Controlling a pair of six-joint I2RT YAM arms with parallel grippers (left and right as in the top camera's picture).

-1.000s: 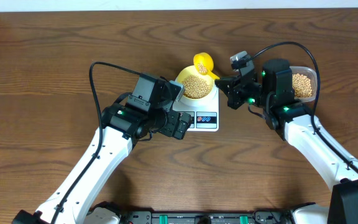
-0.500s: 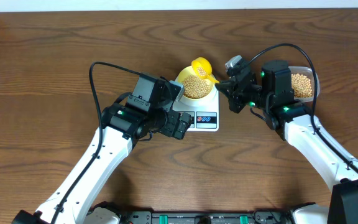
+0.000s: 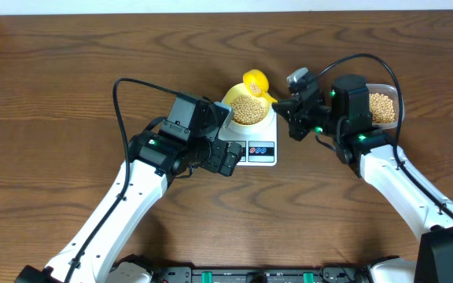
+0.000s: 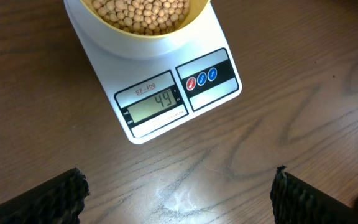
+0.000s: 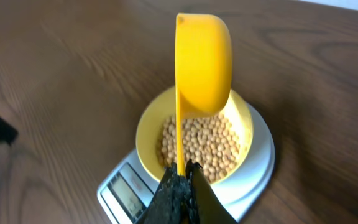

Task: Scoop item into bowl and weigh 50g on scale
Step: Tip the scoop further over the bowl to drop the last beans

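**woodgrain_99:** What's changed in the last second? In the earlier overhead shots the yellow scoop (image 3: 254, 80) sits mouth-up with a few beans in it. Now it's rolled onto its side over the far rim of the bowl (image 5: 143, 140), and a few beans still show in it.

**scale_nerd:** Yep. The right wrist view has it standing on edge, mouth toward the left of frame, right above the soybeans (image 5: 207, 146) in the bowl. The right gripper (image 5: 180, 180) is clamped tight on the scoop's handle at bottom centre. Looks like that last bit isn't all tipped in yet.

**woodgrain_99:** And the bowl sits on the scale (image 4: 213, 37), at the top of the left wrist frame. The display (image 4: 156, 104) reads 49.

**scale_nerd:** So about a gram short of 50, I'd say. It probably needs a few more beans from the scoop. Better a slow trickle, or it overshoots.

**woodgrain_99:** Left gripper (image 4: 179, 186)?

**scale_nerd:** Spread wide, holding nothing, hanging over the table (image 4: 229, 155) in front of the scale. It hasn't budged across the overhead shots.
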